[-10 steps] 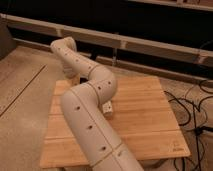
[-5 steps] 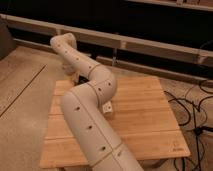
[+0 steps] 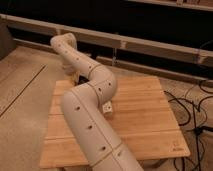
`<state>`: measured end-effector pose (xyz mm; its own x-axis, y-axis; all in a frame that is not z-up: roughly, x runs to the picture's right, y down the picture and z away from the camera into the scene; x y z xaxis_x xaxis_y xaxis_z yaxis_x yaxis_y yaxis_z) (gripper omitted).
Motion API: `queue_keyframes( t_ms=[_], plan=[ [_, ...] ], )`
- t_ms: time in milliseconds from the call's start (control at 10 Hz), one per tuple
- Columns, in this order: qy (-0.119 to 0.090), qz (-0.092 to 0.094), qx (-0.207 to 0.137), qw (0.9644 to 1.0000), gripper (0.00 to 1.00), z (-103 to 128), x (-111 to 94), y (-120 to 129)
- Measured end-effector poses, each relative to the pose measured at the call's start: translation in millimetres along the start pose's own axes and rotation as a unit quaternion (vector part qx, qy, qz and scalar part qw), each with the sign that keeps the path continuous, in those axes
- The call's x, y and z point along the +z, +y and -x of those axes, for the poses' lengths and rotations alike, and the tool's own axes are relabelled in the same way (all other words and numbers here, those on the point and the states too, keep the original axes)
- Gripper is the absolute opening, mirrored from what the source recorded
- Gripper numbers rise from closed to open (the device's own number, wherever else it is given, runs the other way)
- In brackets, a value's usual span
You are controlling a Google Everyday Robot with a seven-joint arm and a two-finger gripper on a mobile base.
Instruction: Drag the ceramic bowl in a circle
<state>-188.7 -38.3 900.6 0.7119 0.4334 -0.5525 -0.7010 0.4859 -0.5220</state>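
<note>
Camera view is filled mostly by a square, light wooden slatted tabletop (image 3: 145, 115) standing on a pale concrete floor (image 3: 22, 95). The right half of the tabletop is seen bare up to its right edge and its far right corner. A narrower bare strip is left along the left edge and at the near left corner. Beyond the far edge a long pale rail (image 3: 150, 45) is seen against a dark wall. Black cables (image 3: 187, 107) are spread on the floor just off the right edge.

A cream-coloured, jointed robot arm (image 3: 90, 115) is brought in over the near edge. It is bent at an elbow above the middle of the tabletop, carried up toward the far left corner, and folded downward there. A small white block (image 3: 106, 107) is seen just beside the elbow. The gripper (image 3: 73, 76) is placed low at the far left corner, largely hidden behind the wrist, and its grip state cannot be told.

The ceramic bowl cannot be made out, and its place cannot be told.
</note>
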Motion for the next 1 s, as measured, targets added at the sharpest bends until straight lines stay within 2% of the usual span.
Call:
queue_keyframes(
  t_ms=[500, 600, 1000],
  plan=[
    [0.0, 0.0, 0.0, 1.0, 0.0, -0.2, 0.1, -0.2],
    [0.0, 0.0, 0.0, 1.0, 0.07, -0.3, 0.2, -0.3],
    [0.001, 0.0, 0.0, 1.0, 0.48, -0.4, 1.2, -0.4]
  ],
)
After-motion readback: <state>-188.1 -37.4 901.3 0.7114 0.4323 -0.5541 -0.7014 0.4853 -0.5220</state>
